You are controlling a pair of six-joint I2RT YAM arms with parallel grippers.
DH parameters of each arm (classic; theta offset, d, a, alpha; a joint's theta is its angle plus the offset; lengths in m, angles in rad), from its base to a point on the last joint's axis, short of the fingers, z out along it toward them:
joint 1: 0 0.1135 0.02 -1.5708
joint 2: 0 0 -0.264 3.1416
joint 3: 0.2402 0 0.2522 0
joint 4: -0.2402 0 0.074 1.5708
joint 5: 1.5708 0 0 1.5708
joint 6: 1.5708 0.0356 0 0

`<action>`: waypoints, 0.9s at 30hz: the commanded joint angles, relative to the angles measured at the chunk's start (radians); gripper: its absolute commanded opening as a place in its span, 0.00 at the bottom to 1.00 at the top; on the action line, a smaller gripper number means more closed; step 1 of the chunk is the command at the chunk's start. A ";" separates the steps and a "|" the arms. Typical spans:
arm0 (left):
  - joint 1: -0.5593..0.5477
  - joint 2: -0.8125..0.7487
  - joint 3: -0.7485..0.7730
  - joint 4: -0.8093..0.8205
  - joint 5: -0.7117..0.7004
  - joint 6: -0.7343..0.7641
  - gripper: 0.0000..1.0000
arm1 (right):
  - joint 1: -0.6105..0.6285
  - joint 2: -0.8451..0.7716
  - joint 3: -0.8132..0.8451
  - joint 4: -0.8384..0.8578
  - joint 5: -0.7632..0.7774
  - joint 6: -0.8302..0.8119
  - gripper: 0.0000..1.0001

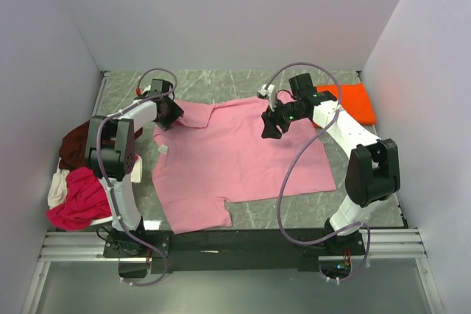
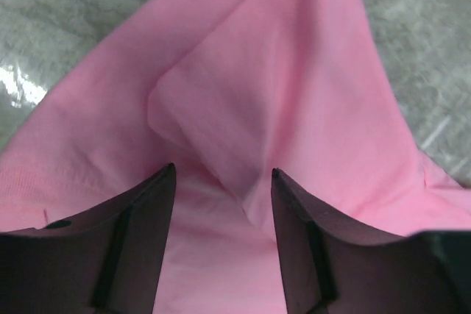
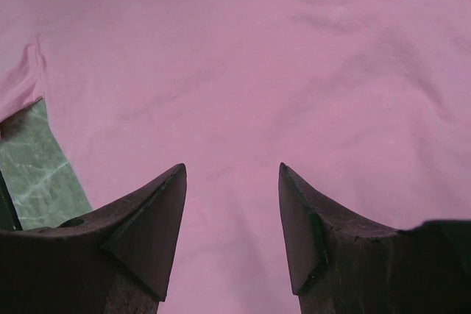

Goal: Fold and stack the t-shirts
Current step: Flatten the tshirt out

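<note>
- Here, the light pink t-shirt (image 1: 235, 156) lies spread nearly flat on the desk (image 1: 243, 82), directly beneath both claws.
- The cloth looks thin, light and limp. It will likely sag and bunch when lifted, so a pinch on a hem, shoulder seam or raised crease should hold better than a stab at flat fabric.
- The left claw (image 1: 171, 113) hovers with its jaws parted and gripping nothing. A raised ridge of pink cloth sits just ahead, between its fingertips, and looks a ready place to take hold.
- The right claw (image 1: 271, 126) is likewise spread wide and holds nothing, with smooth pink fabric below it and a sliver of bare desk off to one side.
- To the right of the right claw rests a folded bright orange t-shirt (image 1: 352, 102).
- Well apart from the left claw, on its outer side, a heap of maroon, magenta-red and cream shirts (image 1: 73, 182) waits.
</note>
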 commanded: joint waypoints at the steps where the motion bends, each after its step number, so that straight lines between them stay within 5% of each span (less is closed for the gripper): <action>1: 0.015 0.042 0.061 0.028 -0.005 -0.029 0.57 | -0.013 -0.005 -0.008 0.018 -0.022 -0.001 0.60; 4: 0.019 0.066 0.089 0.047 0.006 -0.016 0.47 | -0.016 -0.003 -0.008 0.010 -0.028 -0.004 0.60; 8: 0.032 0.072 0.120 0.064 0.036 0.010 0.13 | -0.019 0.000 -0.008 0.007 -0.031 -0.011 0.60; 16: 0.084 0.124 0.250 0.137 0.220 0.063 0.00 | -0.025 0.012 -0.005 -0.007 -0.025 -0.029 0.60; 20: 0.134 0.244 0.397 0.303 0.487 -0.028 0.00 | -0.025 0.014 -0.005 -0.005 -0.005 -0.031 0.60; 21: 0.177 0.309 0.449 0.461 0.556 -0.070 0.00 | -0.027 0.014 -0.008 -0.002 -0.001 -0.032 0.60; 22: 0.185 0.345 0.481 0.511 0.643 -0.187 0.01 | -0.028 0.014 -0.008 -0.001 0.009 -0.031 0.60; 24: 0.205 0.446 0.597 0.609 0.696 -0.283 0.27 | -0.033 0.014 -0.013 0.004 0.022 -0.031 0.60; 26: 0.210 0.497 0.760 0.534 0.698 -0.297 0.70 | -0.045 0.018 -0.015 0.010 0.042 -0.031 0.60; 27: 0.210 0.528 0.808 0.500 0.699 -0.271 0.73 | -0.050 0.017 -0.018 0.012 0.045 -0.032 0.60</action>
